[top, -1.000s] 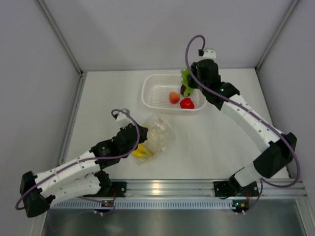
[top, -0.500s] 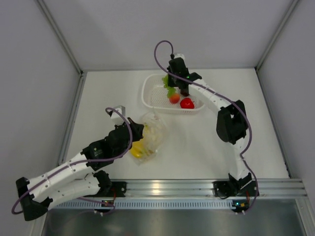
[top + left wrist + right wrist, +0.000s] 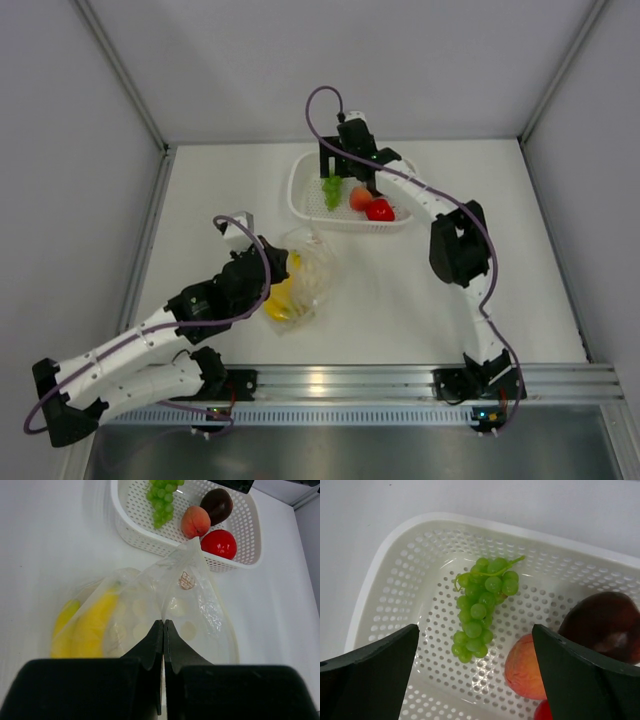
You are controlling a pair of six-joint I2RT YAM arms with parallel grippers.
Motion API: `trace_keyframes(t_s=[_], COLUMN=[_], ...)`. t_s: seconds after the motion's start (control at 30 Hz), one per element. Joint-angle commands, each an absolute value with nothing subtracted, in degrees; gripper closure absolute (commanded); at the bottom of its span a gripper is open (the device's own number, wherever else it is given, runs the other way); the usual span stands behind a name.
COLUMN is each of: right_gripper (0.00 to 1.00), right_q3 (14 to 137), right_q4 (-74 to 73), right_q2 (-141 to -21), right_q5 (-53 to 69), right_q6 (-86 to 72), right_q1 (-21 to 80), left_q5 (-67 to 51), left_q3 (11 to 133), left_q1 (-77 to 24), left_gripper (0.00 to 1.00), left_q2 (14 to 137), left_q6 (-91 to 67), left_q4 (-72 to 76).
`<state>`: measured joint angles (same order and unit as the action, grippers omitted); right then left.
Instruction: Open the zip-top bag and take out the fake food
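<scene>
Since half a second ago the right gripper point(image 3: 475, 630) has let go – its jaws now stand wide apart and empty above the white perforated basket point(image 3: 385, 565). The green grape bunch point(image 3: 482, 607) lies loose on the basket floor, left of the peach point(image 3: 527, 667) and the dark maroon fruit point(image 3: 605, 625); the red tomato point(image 3: 218, 544) sits beside them. The left gripper point(image 3: 163, 625) is closed tight, its tips pinching a fold of the zip-top bag point(image 3: 195, 595), which hangs crumpled over the white table point(image 3: 50, 555) near the basket — hardly shifted. The yellow banana bunch point(image 3: 92, 625) shows through the plastic, inside the bag, left of the pinch.
</scene>
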<state>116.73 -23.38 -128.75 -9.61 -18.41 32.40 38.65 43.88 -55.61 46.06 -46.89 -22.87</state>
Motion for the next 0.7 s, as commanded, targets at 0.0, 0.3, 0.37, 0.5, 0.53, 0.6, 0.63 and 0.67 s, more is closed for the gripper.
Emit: trace_keyframes(t_s=[0.0,0.3,0.37,0.5,0.53,0.6,0.63,0.67], right_gripper=[0.01,0.08,0.10,0.23,0.25,0.33,0.34,0.35], right_q3=[116.2,92.6,89.1,82.9,81.8,77.7,76.2,73.2], right_q4=[-22.1,-8.4,-9.4,-10.6,-11.2,-12.1,-12.0,-11.8], right_q2=[-120.0,-99.8,-97.0,-87.8,-86.3,-81.5,-79.9,-76.9], right_q5=[-11.1,16.5,16.4,16.5,16.0,11.0,9.3,5.5], right_q6=[-17.1,-27.0,-26.5,-25.1,-24.6,-24.6,-24.4,-25.0], right_q1=[32.7,27.8,28.6,31.5,33.1,35.5,38.5,40.1], left_q5=[40.1,39.0,39.1,39.2,38.9,38.6,38.4,38.4], left_q3=[47.5,49.7,49.6,49.7,49.7,50.1,50.2,50.3], left_q1=[-55.7,-55.6,-55.7,-55.6,-55.6,-55.7,-55.6,-55.7], left_gripper=[1.00,1.00,1.00,1.00,1.00,1.00,1.00,1.00], left_q2=[46.8,48.3,48.3,49.0,49.1,49.5,49.5,49.7], left_q6=[-46.4,-47.5,-48.4,-49.6,-49.7,-49.8,-49.9,-50.0], left_q4=[-22.5,-22.4,-22.4,-22.5,-22.4,-22.4,-22.4,-22.5])
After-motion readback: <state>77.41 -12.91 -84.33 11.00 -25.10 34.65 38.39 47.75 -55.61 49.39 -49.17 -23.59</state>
